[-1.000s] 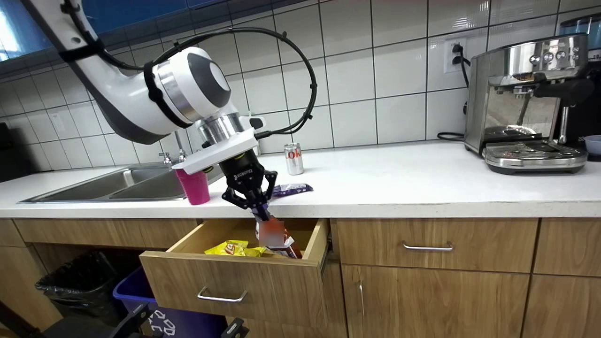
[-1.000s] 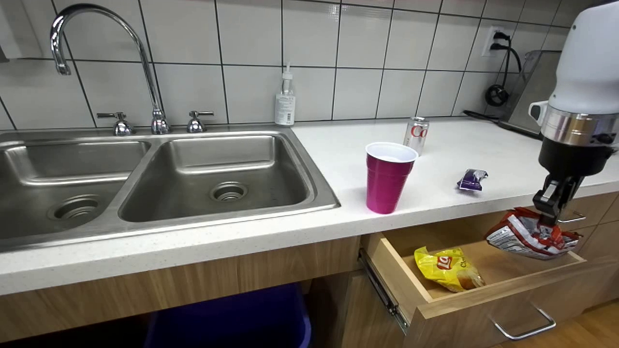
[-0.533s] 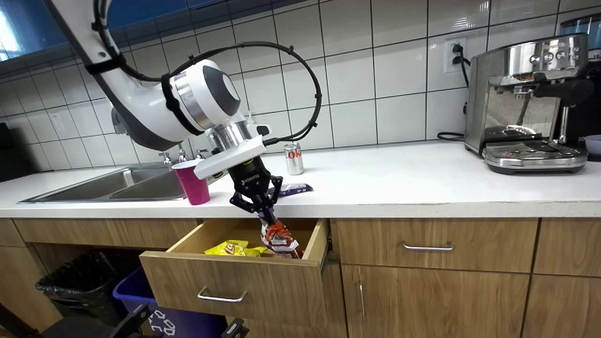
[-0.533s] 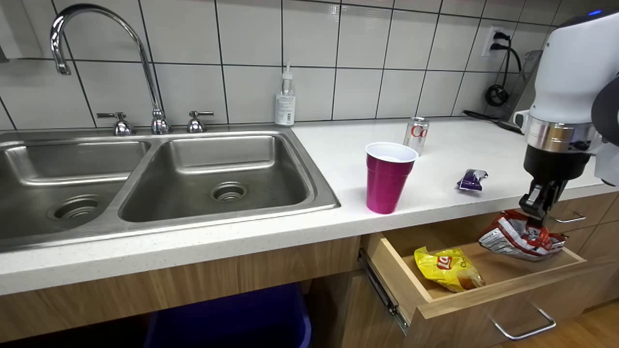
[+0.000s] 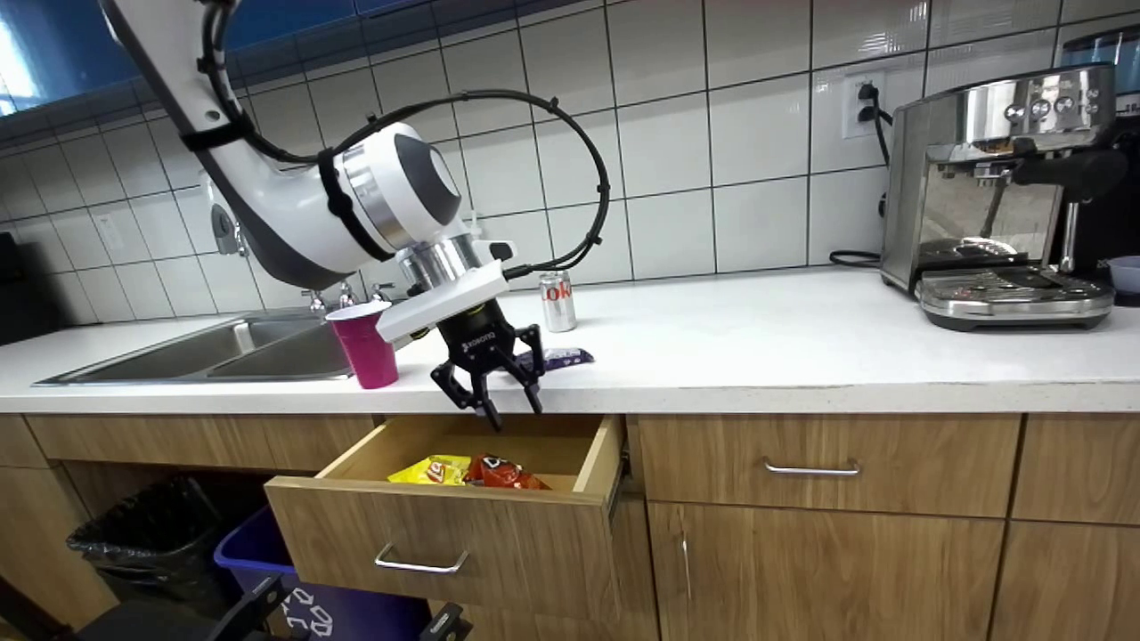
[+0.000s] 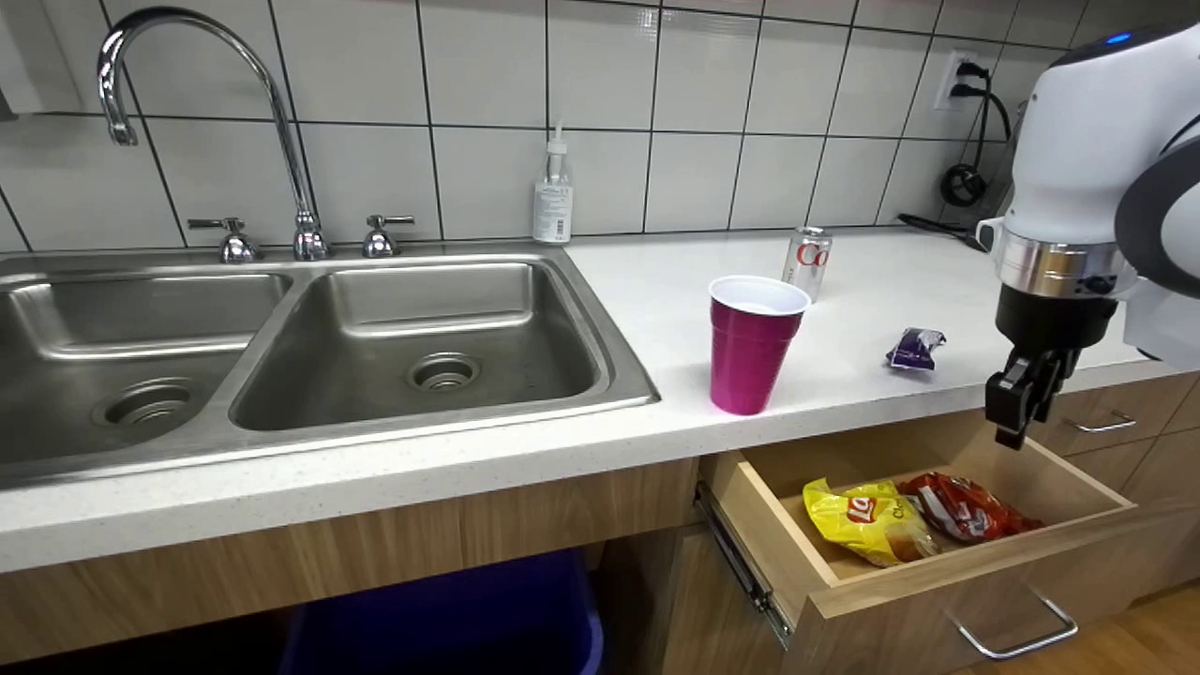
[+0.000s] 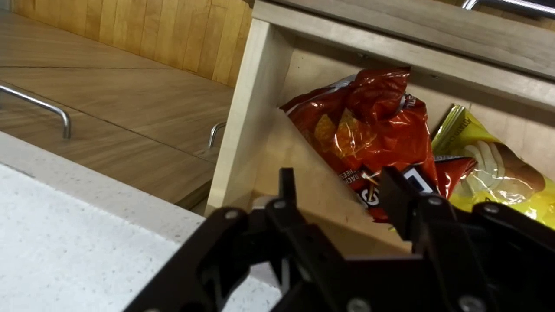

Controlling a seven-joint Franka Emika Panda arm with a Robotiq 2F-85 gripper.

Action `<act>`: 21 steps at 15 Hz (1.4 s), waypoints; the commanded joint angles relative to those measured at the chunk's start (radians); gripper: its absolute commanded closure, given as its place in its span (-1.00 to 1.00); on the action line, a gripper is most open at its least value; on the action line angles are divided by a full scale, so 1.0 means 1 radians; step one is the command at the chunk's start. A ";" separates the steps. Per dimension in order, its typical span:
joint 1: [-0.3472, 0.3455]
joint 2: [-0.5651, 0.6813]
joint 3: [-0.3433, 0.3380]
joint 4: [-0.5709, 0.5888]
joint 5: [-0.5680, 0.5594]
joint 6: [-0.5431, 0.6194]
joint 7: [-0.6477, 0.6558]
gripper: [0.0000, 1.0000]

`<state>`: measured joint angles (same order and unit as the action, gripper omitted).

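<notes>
- gripper [image 5: 515, 417]: fingers spread apart, holding nothing, above open drawer [image 5: 517, 543]
- red chip bag [image 6: 970, 508]: in drawer, right of yellow bag [image 6: 864, 520], touching it
- 1 can [image 5: 558, 303], 1 pink cup [image 6: 753, 361] on counter [image 5: 757, 343]

Below the jaws, in the rectangular wooden drawer [image 5: 499, 534], the crumpled red plastic bag [image 7: 373, 130] touches the crumpled yellow plastic bag [image 6: 858, 520]; behind the jaws lies the elongated purple plastic wrapper [image 5: 568, 359].

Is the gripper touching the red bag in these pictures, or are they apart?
Apart. In both exterior views, a bare part of the drawer shows between the open gripper and the red bag lying below.
</notes>
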<state>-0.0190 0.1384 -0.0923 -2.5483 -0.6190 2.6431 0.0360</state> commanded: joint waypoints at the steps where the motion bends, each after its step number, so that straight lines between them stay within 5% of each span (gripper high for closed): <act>1: 0.008 -0.005 0.000 0.009 -0.013 -0.003 0.025 -0.74; 3: 0.008 -0.016 0.003 0.003 0.002 -0.008 0.014 -1.00; 6: 0.002 -0.034 0.010 -0.014 0.055 -0.013 -0.008 -1.00; 15: -0.009 -0.116 0.097 -0.074 0.588 -0.070 -0.299 -1.00; 21: 0.004 -0.194 0.089 -0.078 0.676 -0.198 -0.322 -1.00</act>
<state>-0.0156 0.0168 -0.0031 -2.6078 0.0318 2.5310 -0.2696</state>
